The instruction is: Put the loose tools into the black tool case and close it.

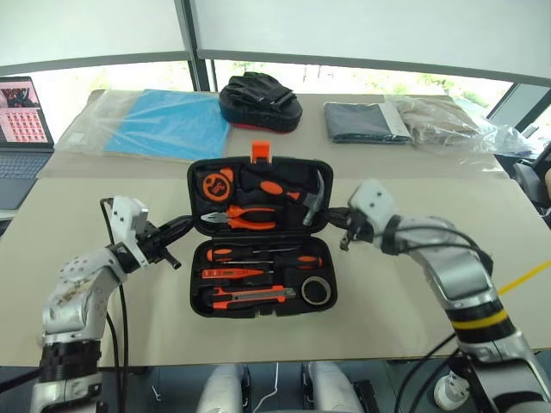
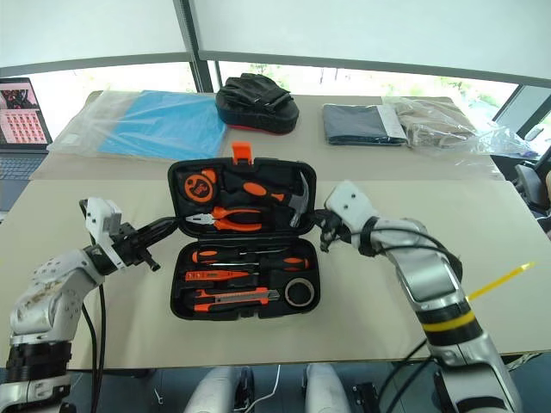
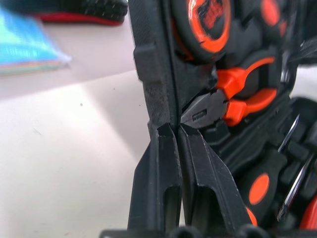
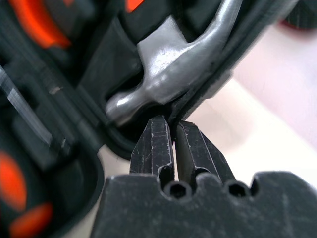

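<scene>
The black tool case (image 1: 196,305) lies open in the middle of the table, its orange latch (image 1: 260,151) at the far edge. In the near half sit two screwdrivers (image 1: 258,255), a small orange tester (image 1: 232,274), a utility knife (image 1: 250,295) and a dark tape roll (image 1: 316,291). The far half holds pliers (image 1: 245,218), a hammer (image 1: 297,194) and a tape measure (image 1: 215,185). My left gripper (image 1: 188,224) is shut with its tips pinching the lid's left rim (image 3: 153,94). On the other side, my right gripper (image 1: 337,222) is shut on the right rim beside the hammer head (image 4: 163,74).
Behind the case lie a black and red soft bag (image 1: 260,101), a blue sheet in plastic (image 1: 164,125), a folded dark cloth (image 1: 366,120) and a crumpled plastic bag (image 1: 448,125). A laptop (image 1: 21,129) stands at the far left. Bare tabletop flanks the case.
</scene>
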Robot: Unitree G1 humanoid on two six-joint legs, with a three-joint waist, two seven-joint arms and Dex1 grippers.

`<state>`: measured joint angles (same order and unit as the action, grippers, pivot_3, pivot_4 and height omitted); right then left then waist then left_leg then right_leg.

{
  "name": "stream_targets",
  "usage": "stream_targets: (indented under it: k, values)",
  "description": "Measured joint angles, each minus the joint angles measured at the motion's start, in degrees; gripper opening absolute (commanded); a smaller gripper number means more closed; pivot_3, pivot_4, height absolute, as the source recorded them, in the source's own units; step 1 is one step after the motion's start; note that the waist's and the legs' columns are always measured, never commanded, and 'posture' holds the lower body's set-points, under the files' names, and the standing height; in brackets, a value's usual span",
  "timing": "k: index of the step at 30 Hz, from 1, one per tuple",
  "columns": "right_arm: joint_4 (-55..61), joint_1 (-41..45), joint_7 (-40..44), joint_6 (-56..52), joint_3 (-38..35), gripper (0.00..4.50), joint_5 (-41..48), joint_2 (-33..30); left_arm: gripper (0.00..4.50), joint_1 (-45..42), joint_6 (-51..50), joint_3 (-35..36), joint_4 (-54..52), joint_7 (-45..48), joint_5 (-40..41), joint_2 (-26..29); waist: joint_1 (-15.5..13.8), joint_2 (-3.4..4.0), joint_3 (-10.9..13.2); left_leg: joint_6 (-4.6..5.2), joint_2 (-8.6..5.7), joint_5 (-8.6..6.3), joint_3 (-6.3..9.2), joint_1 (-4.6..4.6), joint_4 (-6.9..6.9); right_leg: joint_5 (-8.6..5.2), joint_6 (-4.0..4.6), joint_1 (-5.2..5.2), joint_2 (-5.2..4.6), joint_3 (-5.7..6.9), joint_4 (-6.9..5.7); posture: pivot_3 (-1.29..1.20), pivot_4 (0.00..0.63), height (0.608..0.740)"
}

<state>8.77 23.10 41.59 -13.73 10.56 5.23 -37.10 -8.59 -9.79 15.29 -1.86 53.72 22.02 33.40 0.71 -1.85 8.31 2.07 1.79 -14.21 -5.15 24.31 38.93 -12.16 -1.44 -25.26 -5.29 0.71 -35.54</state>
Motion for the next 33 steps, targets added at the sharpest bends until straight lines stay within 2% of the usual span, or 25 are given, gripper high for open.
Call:
stream_targets:
  k: [5,6,7,10,14,16,19,22,26,27,28,29,33]
  values:
    - [-1.2,-8.4,-2.0,20.0,-1.2,0.06,-5.4,-2.8,0.00,8.9,23.7,-1.4,-1.4,2.1,-8.5,2.3,-0.1,0.03,0.0,0.14,0.06,-0.13,-0.09,-0.49,-0.08,0.00,0.00,0.50,-0.07,-0.01,0.45,0.00,0.150,0.740]
    - [-2.0,-9.7,-2.3,23.4,-1.6,0.83,-6.2,-3.2,0.00,10.7,26.5,-1.6,-1.4,2.0,-9.1,2.3,-0.2,0.03,0.0,0.16,0.08,-0.23,-0.08,-0.68,-0.07,-0.01,-0.01,0.73,-0.07,0.02,0.50,0.00,0.150,0.740]
    - [-2.7,-11.0,-2.1,25.8,-1.8,1.09,-6.6,-4.1,0.67,11.7,28.5,-1.9,-1.5,2.0,-9.5,2.3,-0.4,0.04,0.0,0.19,0.08,-0.28,-0.08,-0.89,-0.07,-0.02,-0.03,0.95,-0.08,0.05,0.55,0.00,0.150,0.740]
    - [-6.4,-16.2,-0.3,29.8,-2.2,2.13,-7.3,-6.6,1.63,17.3,32.0,-2.3,0.5,2.5,-11.1,3.5,-0.4,0.03,0.0,0.24,0.14,-0.38,-0.26,-1.10,-0.06,-0.08,-0.04,1.05,-0.13,-0.07,0.53,0.00,0.150,0.740]
    - [-7.6,-17.4,-0.6,31.8,-3.3,3.50,-7.4,-6.6,3.08,17.5,31.4,-2.3,2.3,2.4,-10.9,5.7,-0.4,0.04,0.0,0.14,0.25,-0.26,-0.25,-1.16,0.04,-0.04,0.01,1.06,-0.02,-0.07,0.42,0.00,0.150,0.740]
    - [-7.4,-17.9,-0.5,32.0,-4.9,4.08,-7.1,-6.9,3.10,17.0,29.5,-1.9,3.8,2.6,-10.4,7.0,-0.4,0.04,0.0,0.12,0.25,-0.24,-0.26,-1.19,0.04,-0.04,0.02,1.05,-0.01,-0.08,0.37,0.00,0.150,0.740]
    - [-5.3,-20.9,1.5,29.2,-7.4,3.52,-3.7,-8.5,3.10,13.0,24.1,-1.9,7.2,3.2,-8.4,8.1,-1.1,0.04,0.0,0.12,0.25,-0.22,-0.22,-1.16,0.05,-0.05,0.02,1.05,-0.01,-0.02,0.34,0.00,0.150,0.740]
    - [-1.6,-24.6,4.4,25.2,-9.5,2.46,0.3,-10.3,2.30,8.0,19.6,-2.8,7.9,3.9,-6.1,8.2,-1.5,0.03,0.0,0.13,0.20,-0.23,-0.22,-1.13,0.06,0.00,-0.05,1.08,-0.04,-0.03,0.36,0.00,0.150,0.740]
    - [7.7,-32.9,9.4,18.6,-11.5,1.17,6.8,-13.5,0.89,-2.7,13.4,-5.9,11.0,5.1,-5.0,7.6,-1.9,0.02,0.0,0.17,0.19,-0.21,-0.21,-1.12,0.10,0.02,-0.06,1.10,0.04,0.00,0.39,0.00,0.150,0.740]
    - [11.8,-35.6,11.3,17.2,-11.5,0.68,8.6,-14.8,0.48,-6.3,11.5,-8.1,12.3,6.0,-5.2,7.5,-1.9,0.02,0.0,0.18,0.12,-0.20,-0.14,-1.11,0.10,0.01,-0.08,1.14,0.03,-0.02,0.34,0.00,0.150,0.740]
    - [13.3,-36.2,12.0,17.0,-11.2,0.49,9.1,-14.9,0.23,-7.2,10.9,-8.7,12.5,6.3,-5.3,7.5,-1.6,0.00,-0.1,0.17,0.17,-0.21,-0.18,-1.13,0.10,0.01,-0.08,1.14,0.07,-0.02,0.38,0.00,0.150,0.740]
    - [14.8,-36.9,12.5,16.9,-11.3,0.11,9.6,-15.0,0.00,-8.0,10.5,-9.6,12.8,6.7,-5.4,7.4,-1.2,-0.01,-0.1,0.18,0.17,-0.21,-0.22,-1.12,0.09,0.01,-0.08,1.13,0.07,-0.08,0.38,0.00,0.150,0.740]
    - [20.6,-39.1,14.4,11.9,-6.9,0.05,7.6,-16.8,0.00,-13.0,6.8,-14.8,16.6,10.4,-6.8,7.4,-1.0,-0.05,-0.1,0.17,0.15,-0.21,-0.21,-1.11,0.12,0.00,-0.08,1.10,0.15,-0.06,0.36,0.00,0.150,0.740]
